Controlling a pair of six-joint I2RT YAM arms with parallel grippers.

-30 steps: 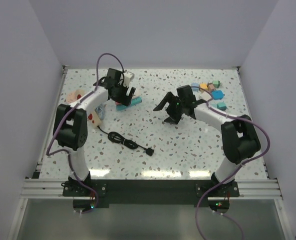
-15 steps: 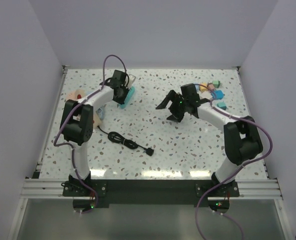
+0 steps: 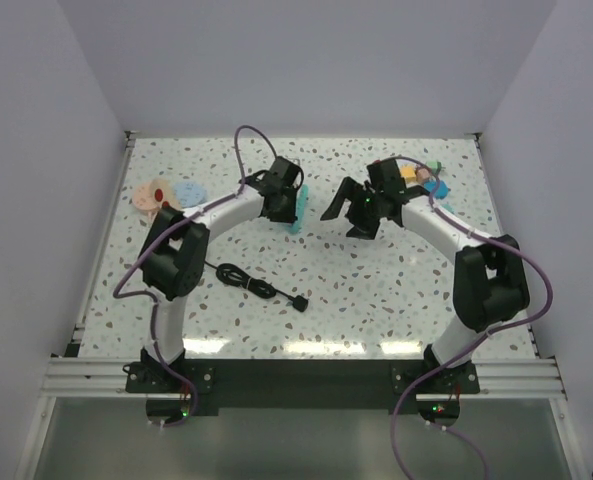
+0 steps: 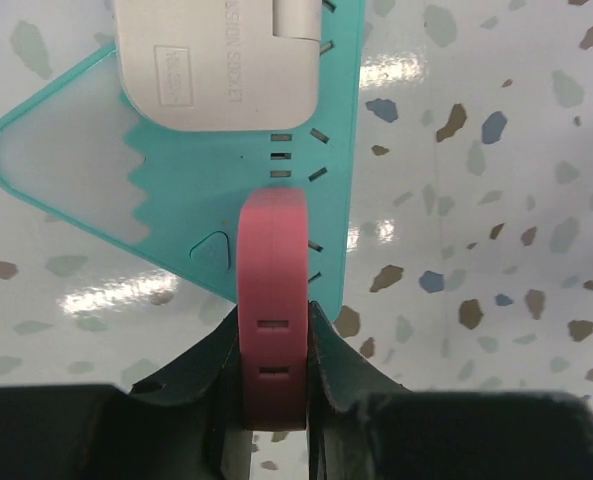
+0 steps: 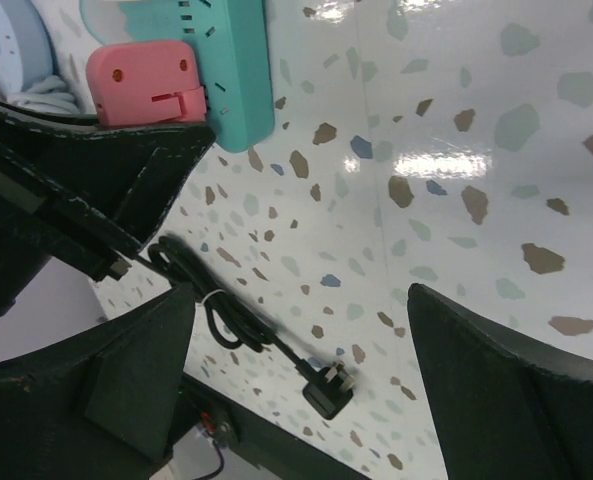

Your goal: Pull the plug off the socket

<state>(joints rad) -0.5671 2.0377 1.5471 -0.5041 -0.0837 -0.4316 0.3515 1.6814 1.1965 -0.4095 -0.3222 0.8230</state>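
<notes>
Two robot arms bolted at the near edge of a speckled table (image 3: 376, 290), both bent inward toward its far half. Nearest the bases, a loose black cable (image 3: 238, 277) coiled on the table left of centre, ending in a black plug (image 3: 299, 301) and connected to nothing in view. Farther in, near the middle, the left gripper (image 3: 282, 203) clamped tight on a pink plug (image 4: 273, 250), with dark fingers (image 4: 221, 350) pressed against its two sides. Pink plug set against the face of the socket (image 4: 191, 215), a flat teal strip with rows of small slots, hanging tilted directly under that gripper. The plug's pins still seated in the slots. A white adapter (image 4: 216, 60) on the same teal strip, just beyond the pink plug. To the right, near but apart from the socket, the right gripper (image 3: 348, 205) spread wide open above bare table, holding nothing. At the far right, a cluster of coloured blocks (image 3: 428, 180) just behind the right arm. At the far left, well apart from the socket, an orange disc (image 3: 156, 193) and a blue disc (image 3: 188, 192) side by side.
</notes>
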